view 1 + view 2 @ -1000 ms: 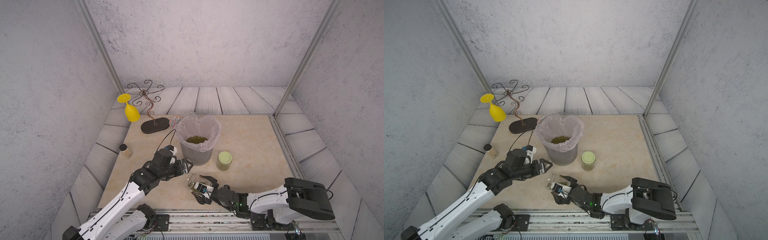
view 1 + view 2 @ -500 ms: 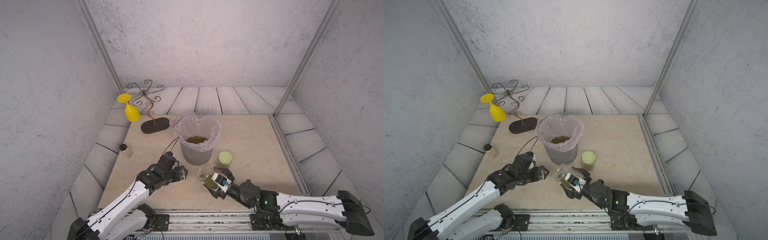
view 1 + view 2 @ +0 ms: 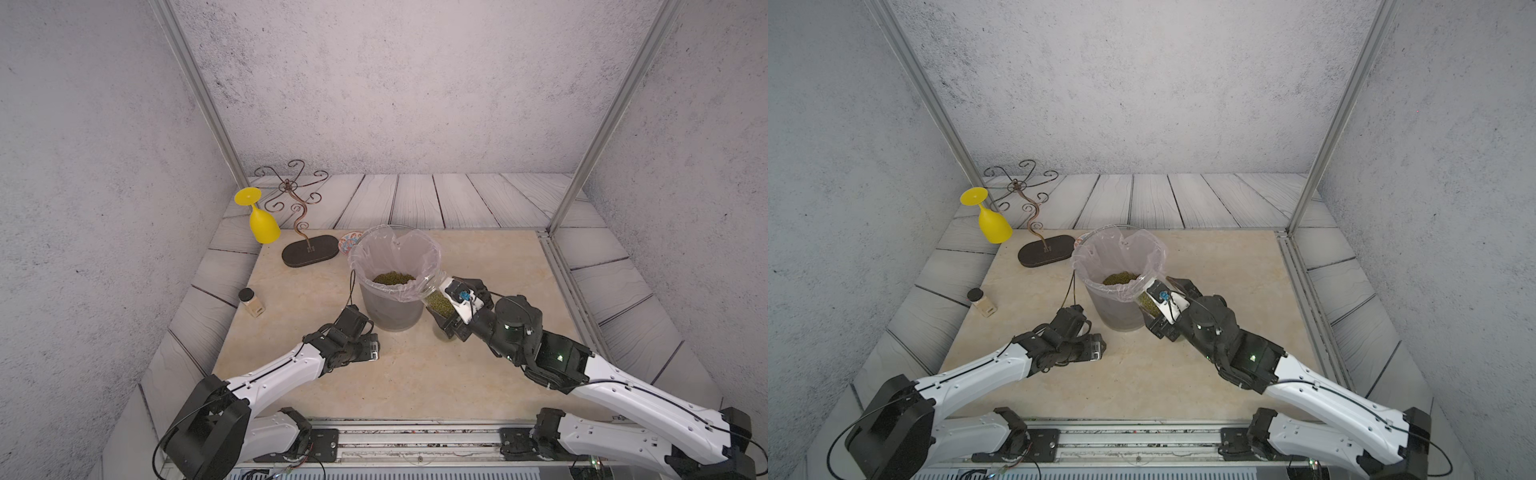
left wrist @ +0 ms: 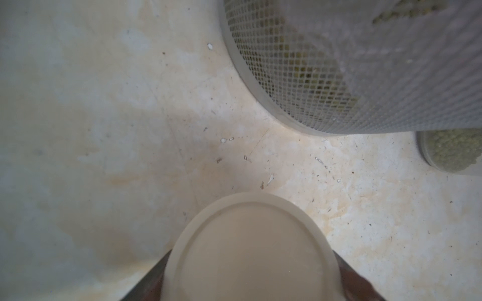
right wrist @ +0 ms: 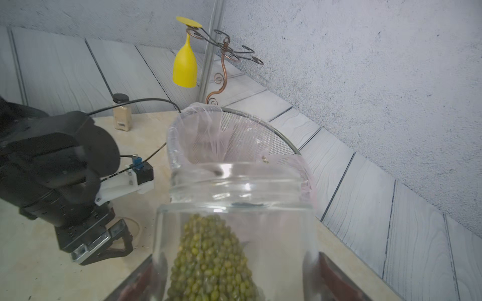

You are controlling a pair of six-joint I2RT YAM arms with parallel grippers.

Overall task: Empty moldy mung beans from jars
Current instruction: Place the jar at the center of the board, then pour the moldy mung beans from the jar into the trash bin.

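My right gripper [image 3: 449, 302] is shut on an open clear glass jar [image 3: 434, 291], tilted with its mouth against the right rim of the grey bin [image 3: 390, 313]. Olive-green mung beans [image 5: 211, 260] lie heaped inside this jar [image 5: 234, 208], short of its neck. More beans [image 3: 392, 277] sit in the bin's clear liner. My left gripper [image 3: 368, 349] hangs low over the table at the bin's front left, shut on a beige round lid [image 4: 250, 250]. A second jar [image 4: 451, 151] full of beans stands beside the bin's base; the right gripper hides most of it in both top views.
A yellow glass [image 3: 262, 222] hangs upside down from a scrolled metal stand [image 3: 307, 251] at the back left. A small bottle with a black cap [image 3: 251, 302] stands at the table's left edge. A patterned dish [image 3: 347, 243] lies behind the bin.
My right arm has carried the open jar from the table's front up to the bin's right rim and tipped it. The left gripper, still holding the lid, has sunk and drawn back slightly.
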